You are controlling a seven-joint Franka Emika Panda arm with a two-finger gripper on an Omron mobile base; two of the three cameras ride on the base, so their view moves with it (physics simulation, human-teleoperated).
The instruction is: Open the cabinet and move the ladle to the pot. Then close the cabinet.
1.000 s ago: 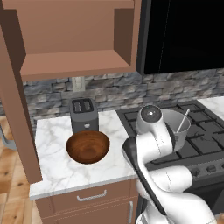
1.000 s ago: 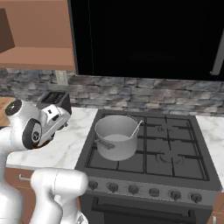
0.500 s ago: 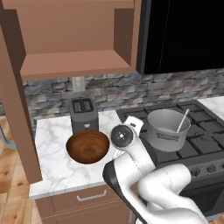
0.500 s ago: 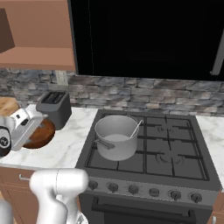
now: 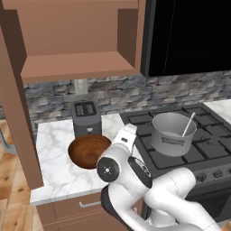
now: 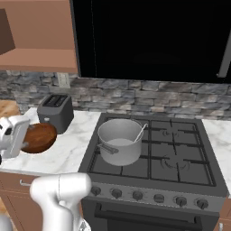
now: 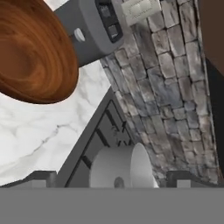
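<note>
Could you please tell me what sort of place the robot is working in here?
A rendered home kitchen, it seems: a gas stove carrying a metal pot, a toaster on the marble counter, and an open wooden cabinet against a stone backsplash.

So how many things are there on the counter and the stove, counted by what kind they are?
Pots: 1, the pot on the stove.
Ladles: 1, the ladle leaning inside the pot.
Bowls: 1, the wooden bowl on the counter.
Toasters: 1, the toaster behind the bowl.
Total: 4
</note>
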